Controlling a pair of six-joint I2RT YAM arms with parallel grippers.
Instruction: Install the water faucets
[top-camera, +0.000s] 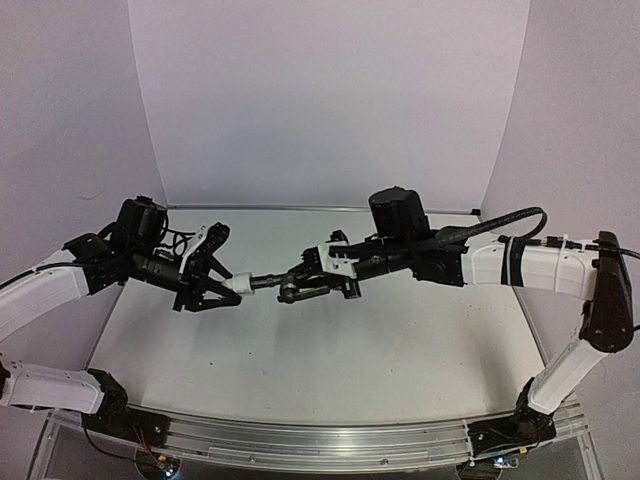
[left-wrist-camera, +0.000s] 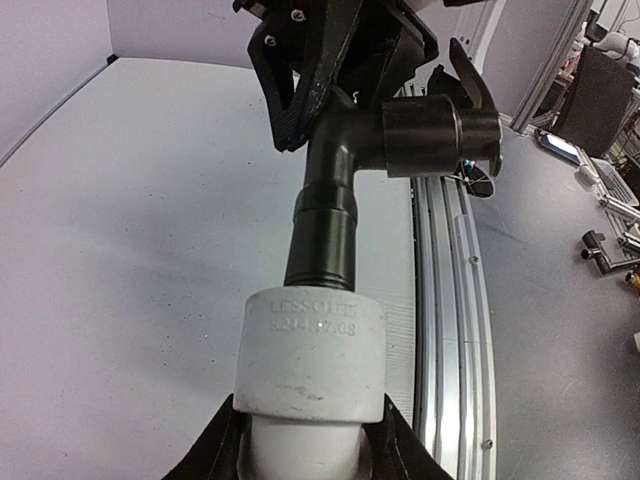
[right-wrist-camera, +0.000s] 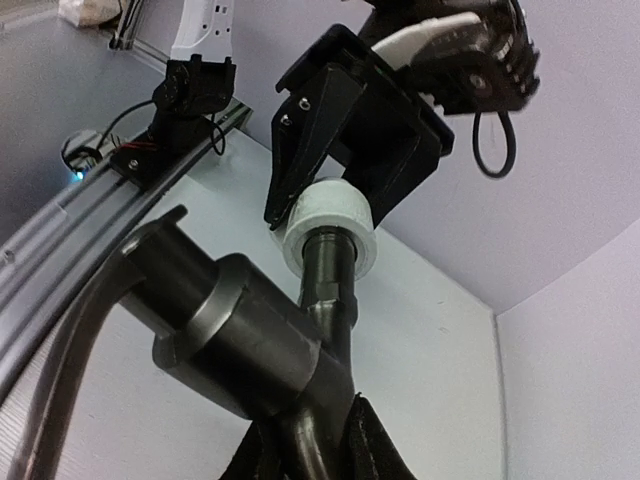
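The dark grey faucet (top-camera: 285, 287) hangs in the air between the two arms over the table's middle. Its threaded end sits inside the white plastic fitting (top-camera: 234, 284). My left gripper (top-camera: 222, 287) is shut on the white fitting (left-wrist-camera: 312, 350), its black fingers (left-wrist-camera: 215, 450) on both sides. My right gripper (top-camera: 305, 280) is shut on the faucet's body (right-wrist-camera: 320, 440). In the left wrist view the faucet (left-wrist-camera: 335, 190) bends to a thick barrel (left-wrist-camera: 425, 125) pointing right. In the right wrist view the fitting (right-wrist-camera: 330, 225) caps the faucet's stem, and the barrel (right-wrist-camera: 235, 335) points left.
The white table (top-camera: 330, 350) lies below, with purple walls behind and at the sides. An aluminium rail (top-camera: 330, 440) runs along the near edge, also in the left wrist view (left-wrist-camera: 450, 330). A cable (top-camera: 500, 225) loops over the right arm.
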